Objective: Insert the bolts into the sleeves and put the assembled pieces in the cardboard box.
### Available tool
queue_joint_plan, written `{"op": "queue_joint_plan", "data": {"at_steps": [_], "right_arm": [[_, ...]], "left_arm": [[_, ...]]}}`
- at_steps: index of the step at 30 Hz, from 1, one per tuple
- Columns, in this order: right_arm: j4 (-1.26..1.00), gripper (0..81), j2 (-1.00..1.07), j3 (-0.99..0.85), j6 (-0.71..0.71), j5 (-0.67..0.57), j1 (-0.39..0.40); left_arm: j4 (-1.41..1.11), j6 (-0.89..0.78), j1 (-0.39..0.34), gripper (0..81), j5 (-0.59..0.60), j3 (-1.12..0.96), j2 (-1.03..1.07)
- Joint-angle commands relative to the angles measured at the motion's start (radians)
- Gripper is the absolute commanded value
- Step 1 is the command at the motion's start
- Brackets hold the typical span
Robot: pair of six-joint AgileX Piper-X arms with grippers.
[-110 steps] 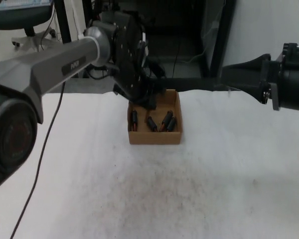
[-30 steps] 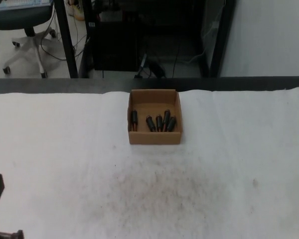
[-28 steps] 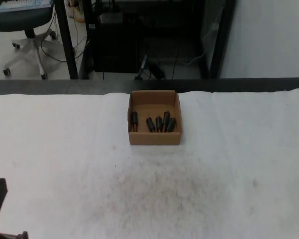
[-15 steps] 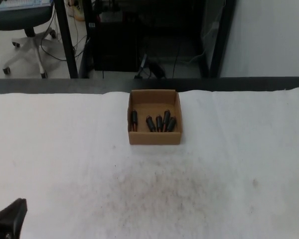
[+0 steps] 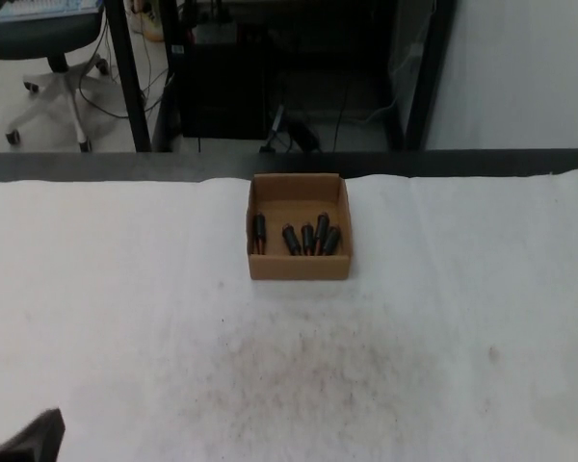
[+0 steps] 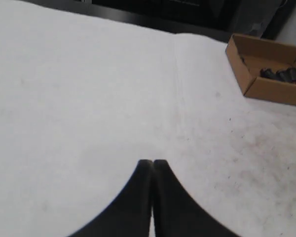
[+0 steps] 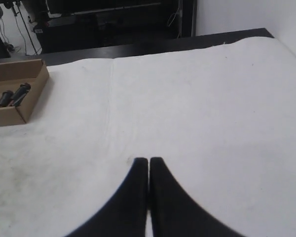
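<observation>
Bolts in their sleeves [image 5: 308, 238]: dark assembled pieces lying on the floor of the cardboard box [image 5: 299, 268], one apart toward a side wall, the others bunched side by side. Set at the far middle of the white cloth [image 5: 395, 366], near its back edge.

Left gripper [image 6: 152, 165]: low over the cloth at the near side, well apart from the box, fingers pressed together on nothing. Right gripper [image 7: 148, 163]: much the same, tips closed and empty, box well off to the far side.

Looks like the closing step of the job, with every piece in view already boxed and neither arm carrying anything. Probably calls for no further grasp. At most, parking both arms clear of the box and checking that each bolt sits fully home in its sleeve, which cannot be told from here.
</observation>
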Motion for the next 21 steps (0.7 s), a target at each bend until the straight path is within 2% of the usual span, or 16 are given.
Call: {"op": "queue_joint_plan", "data": {"at_steps": [1, 7, 10, 12, 17, 19, 21], "right_arm": [[-0.133, 0.8, 0.002, 0.065, -0.012, 0.007, 0.002], [-0.232, 0.8, 0.002, 0.150, 0.004, 0.016, 0.002], [-0.232, 0.8, 0.002, 0.156, 0.006, 0.073, 0.002], [-0.223, 0.8, 0.002, 0.163, 0.039, 0.098, 0.002], [-0.153, 0.8, 0.002, 0.195, 0.357, 0.074, 0.002], [-0.039, 0.8, 0.006, 0.195, 0.409, 0.088, 0.002], [-0.023, 0.8, 0.009, 0.195, 0.462, 0.103, 0.002]], "left_arm": [[-0.010, -0.008, 0.001, 0.2, -0.009, -0.009, 0.003], [0.005, 0.017, 0.001, 0.2, -0.079, -0.009, 0.003], [0.005, 0.038, 0.001, 0.2, -0.143, -0.009, 0.003], [0.005, 0.038, 0.001, 0.2, -0.145, -0.009, 0.003], [0.039, 0.038, 0.001, 0.2, -0.143, -0.009, 0.003], [0.063, 0.038, 0.001, 0.2, -0.143, -0.009, 0.003], [0.065, 0.038, 0.001, 0.2, -0.143, -0.009, 0.003]]}}
